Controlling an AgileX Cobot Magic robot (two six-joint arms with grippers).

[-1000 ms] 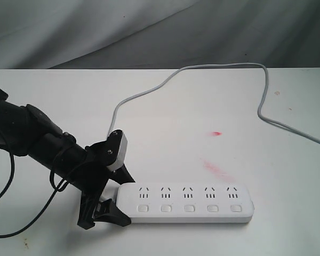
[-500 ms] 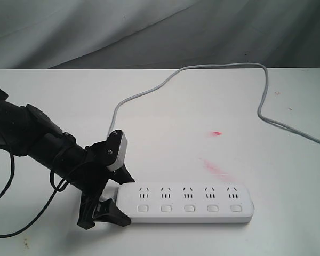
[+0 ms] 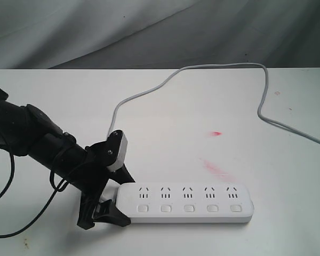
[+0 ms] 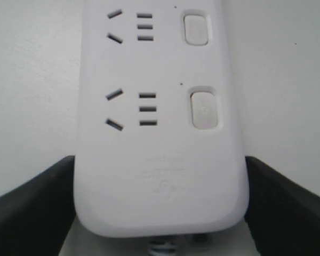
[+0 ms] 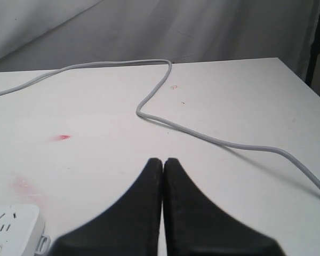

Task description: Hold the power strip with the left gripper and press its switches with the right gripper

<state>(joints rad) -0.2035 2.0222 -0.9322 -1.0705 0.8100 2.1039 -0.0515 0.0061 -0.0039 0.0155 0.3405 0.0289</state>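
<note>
The left gripper (image 3: pixel 125 201) is pinching the left end of the power strip (image 3: pixel 186 202), with its black fingers (image 4: pixel 26 213) pressing against the strip's two long sides. The strip is lying flat on the white table (image 3: pixel 53 90), and its five switches (image 3: pixel 189 208) are facing up. The right gripper (image 5: pixel 162 176) is hovering over the table with its fingers pressed together, near the grey cord (image 5: pixel 202 136).

Long white power strip (image 3: pixel 186 202) laid flat, five square switches (image 3: pixel 189 208) rowed below its sockets, grey-white cord (image 3: pixel 149 92) trailed behind, one end clasped by the left gripper (image 3: pixel 121 198), right gripper (image 5: pixel 162 162) closed, held well apart.
</note>
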